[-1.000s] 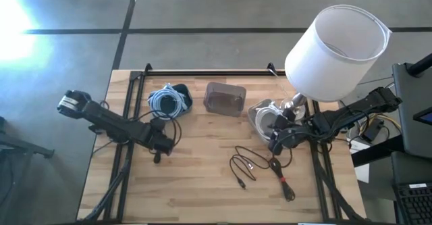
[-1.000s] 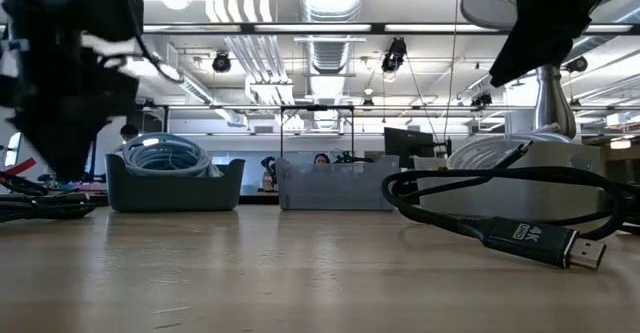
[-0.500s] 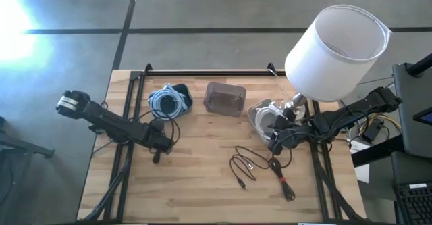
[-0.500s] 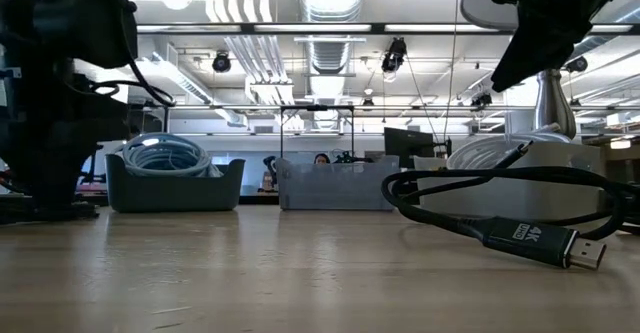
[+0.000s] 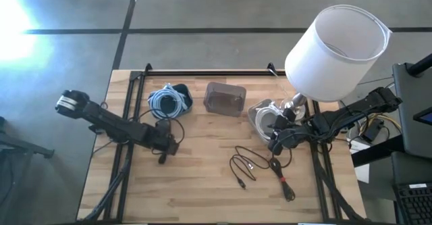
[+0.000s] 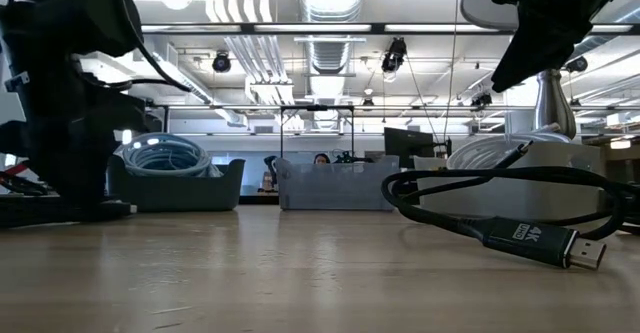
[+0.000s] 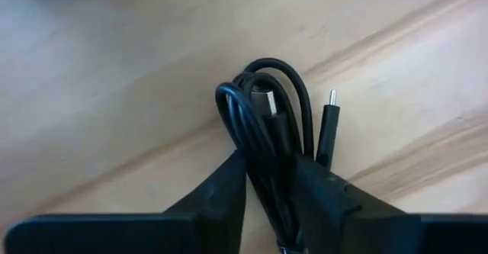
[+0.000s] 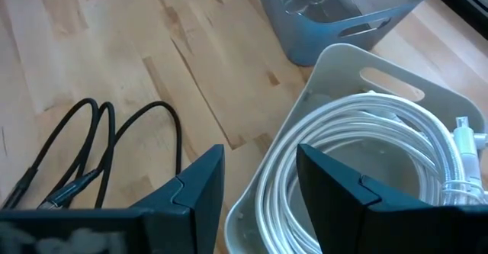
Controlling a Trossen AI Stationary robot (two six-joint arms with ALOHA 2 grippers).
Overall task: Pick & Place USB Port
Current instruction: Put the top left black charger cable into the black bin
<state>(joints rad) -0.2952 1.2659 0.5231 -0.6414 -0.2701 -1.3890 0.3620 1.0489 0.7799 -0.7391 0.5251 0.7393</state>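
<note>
My left gripper (image 5: 163, 151) is low over the table's left half, shut on a small coiled black USB cable (image 7: 267, 124) whose plug (image 7: 329, 124) sticks out beside the coil. In the low view the gripper (image 6: 72, 198) reaches down to the tabletop. My right gripper (image 5: 275, 142) is open and empty, hovering at the rim of a white basket (image 8: 358, 86) that holds a coiled white cable (image 8: 381, 155). My left gripper pinches the coiled black cable's bundled strands (image 7: 268, 170) between its two fingers (image 7: 229, 189), which lie across the bundle. The fingers come from above, pointing down. The loop end (image 7: 263, 75) and the plug stick out past the fingertips, close to or on the wood.
A dark bin with a blue-white cable (image 5: 169, 100), a translucent bin (image 5: 225, 98) and the white basket (image 5: 264, 115) stand in a row at the back. A lamp with a white shade (image 5: 334, 46) stands at the back right. Loose black cables (image 5: 253, 164) lie front right.
My left gripper has moved a little toward the table's right and near edges, coming down to the tabletop. My right gripper has kept still.
</note>
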